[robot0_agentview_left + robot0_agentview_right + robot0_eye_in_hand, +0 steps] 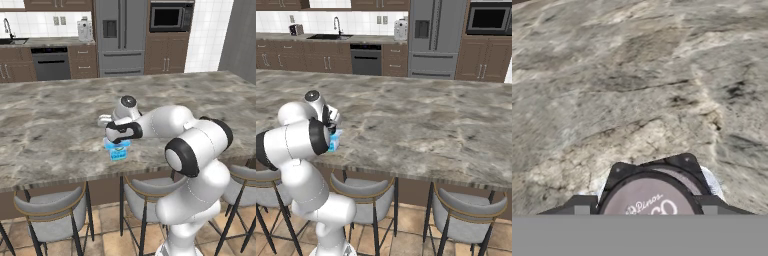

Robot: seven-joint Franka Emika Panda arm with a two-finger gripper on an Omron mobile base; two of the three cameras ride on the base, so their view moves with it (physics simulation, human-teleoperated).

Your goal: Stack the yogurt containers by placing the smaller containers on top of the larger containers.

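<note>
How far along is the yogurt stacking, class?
Done: nothing looks stacked and let go yet. In hand: the jaws grip a dark cup directly over the blue tub near the counter edge. Left: settle it, release, then stack any remaining cup.

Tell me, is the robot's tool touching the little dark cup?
Touching. In the hand view, the tool has a finger tip pressed against each side of the dark cup.

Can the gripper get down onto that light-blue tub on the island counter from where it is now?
Probably yes. The gripper already hangs right over the light-blue tub, with a dark round cup between its fingertips, and nothing else on the marble counter stands in the way.
</note>
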